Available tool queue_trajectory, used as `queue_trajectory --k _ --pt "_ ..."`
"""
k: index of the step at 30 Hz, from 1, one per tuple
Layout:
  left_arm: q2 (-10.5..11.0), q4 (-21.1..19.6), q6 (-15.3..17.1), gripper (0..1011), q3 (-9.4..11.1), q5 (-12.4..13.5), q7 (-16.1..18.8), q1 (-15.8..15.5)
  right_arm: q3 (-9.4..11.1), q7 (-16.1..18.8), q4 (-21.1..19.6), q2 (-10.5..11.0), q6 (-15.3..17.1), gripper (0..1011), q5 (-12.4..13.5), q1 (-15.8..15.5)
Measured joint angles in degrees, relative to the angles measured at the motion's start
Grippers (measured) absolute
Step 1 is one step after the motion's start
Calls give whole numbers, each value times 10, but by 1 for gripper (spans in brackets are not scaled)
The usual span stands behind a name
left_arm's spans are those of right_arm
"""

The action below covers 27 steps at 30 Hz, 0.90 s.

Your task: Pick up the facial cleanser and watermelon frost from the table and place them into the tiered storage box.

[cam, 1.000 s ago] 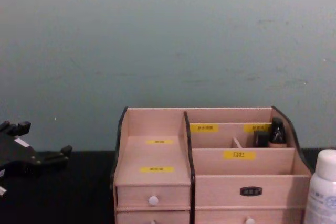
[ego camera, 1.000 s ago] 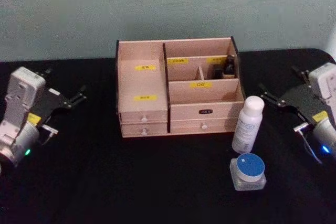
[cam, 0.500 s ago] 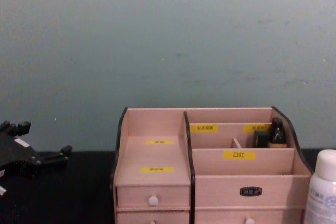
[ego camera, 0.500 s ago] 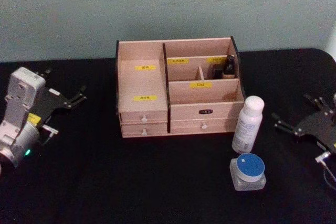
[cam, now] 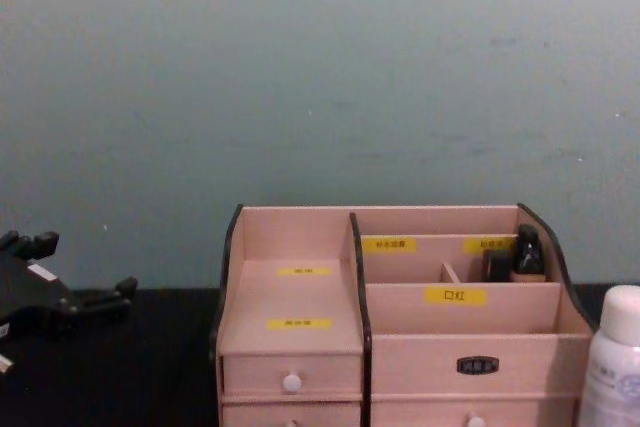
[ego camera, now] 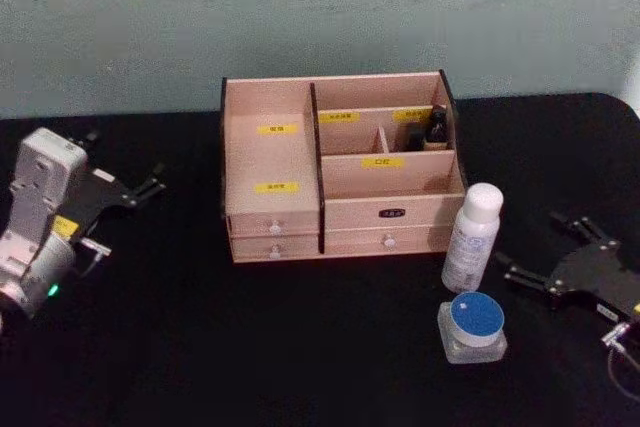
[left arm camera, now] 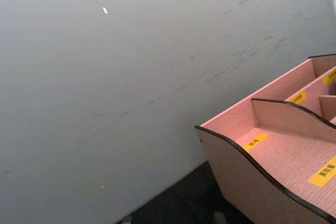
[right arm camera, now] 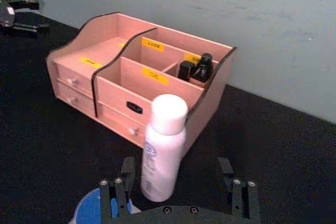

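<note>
The tiered storage box [ego camera: 270,162] stands at the back middle of the black table, also in the chest view [cam: 300,232] and both wrist views [right arm camera: 71,56] [left arm camera: 273,156]. A white bottle [ego camera: 472,237] [right arm camera: 163,150] [cam: 612,367], apparently the facial cleanser, stands upright by the box's front right corner. In front of it sits a clear jar with a blue lid [ego camera: 474,325] [right arm camera: 92,211], apparently the watermelon frost. My right gripper [ego camera: 540,247] [right arm camera: 176,169] is open, low, just right of the bottle and aimed at it. My left gripper [ego camera: 125,159] [cam: 80,265] rests open at far left.
Small dark bottles [ego camera: 436,125] [right arm camera: 197,69] stand in the box's back right compartment. A grey-green wall [cam: 320,77] rises right behind the box. The black table [ego camera: 300,347] has free room in front of and left of the box.
My right arm has swung toward the front, from level with the box to beside the white bottle and the jar. The left arm, bottle, jar and box have not moved.
</note>
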Motion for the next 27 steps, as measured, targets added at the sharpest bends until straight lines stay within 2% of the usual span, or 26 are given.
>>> queue_trajectory --k 7,11,18,27 --pt "0 0 0 1001 0 0 0 0 -7 5 4 -28 27 1000 7 19" --pt "0 0 0 1001 0 0 0 0 -18 3 19 -56 47 1000 3 46" --pt "0 0 0 1001 0 0 0 0 -29 8 40 -80 67 1000 -9 73" --pt "0 0 0 1001 0 0 0 0 -32 19 62 -104 93 1000 -11 93"
